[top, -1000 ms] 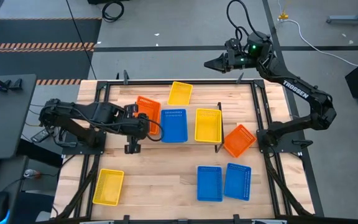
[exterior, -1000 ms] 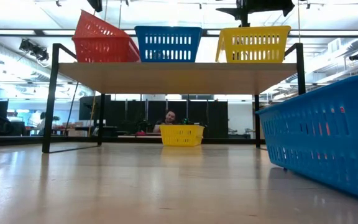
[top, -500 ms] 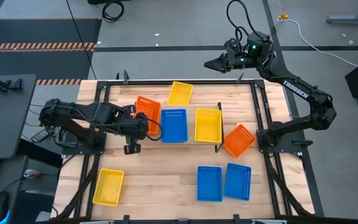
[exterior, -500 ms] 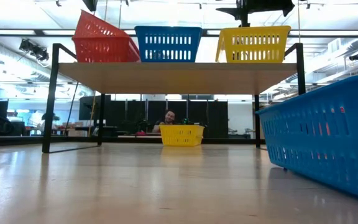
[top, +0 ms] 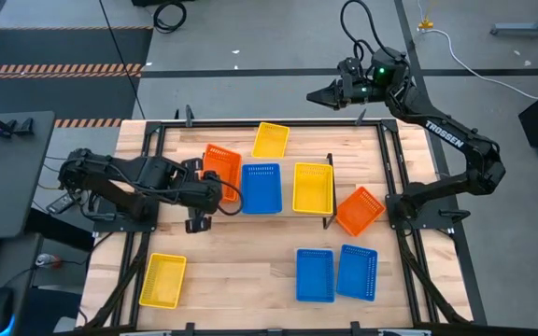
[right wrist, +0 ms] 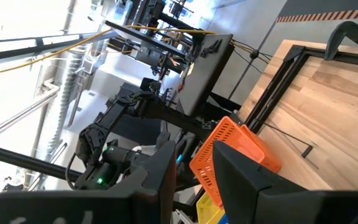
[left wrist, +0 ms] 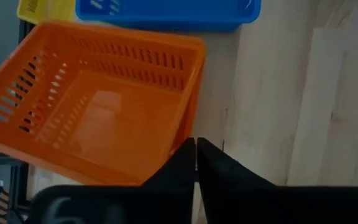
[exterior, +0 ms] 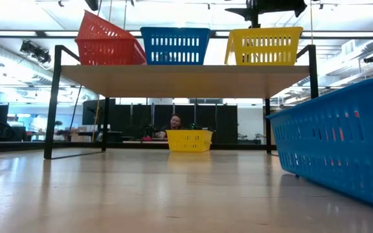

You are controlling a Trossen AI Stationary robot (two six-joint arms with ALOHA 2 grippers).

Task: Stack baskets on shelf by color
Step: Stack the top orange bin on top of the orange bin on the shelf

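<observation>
Pale wooden surface point(top: 250, 271) framed by black rails, grey floor around it; beyond, in the low view, an open hall with ceiling lights and a person seated far back. On the light-wood shelf point(exterior: 186, 72): orange basket point(top: 220, 170), blue basket point(top: 261, 188), yellow basket point(top: 312, 187), side by side, long axes running away from the near edge. All shallow, mesh-walled, rectangular. Orange basket tilted, one side raised, leaning toward the blue one. Directly ahead of the left gripper point(top: 215, 193), whose jaws stand pressed together at the basket's near corner, possibly just touching its rim. Right gripper point(top: 318, 95) hovering past the far edge, jaws narrowly parted, holding nothing. Other baskets scattered loose on the surface.
</observation>
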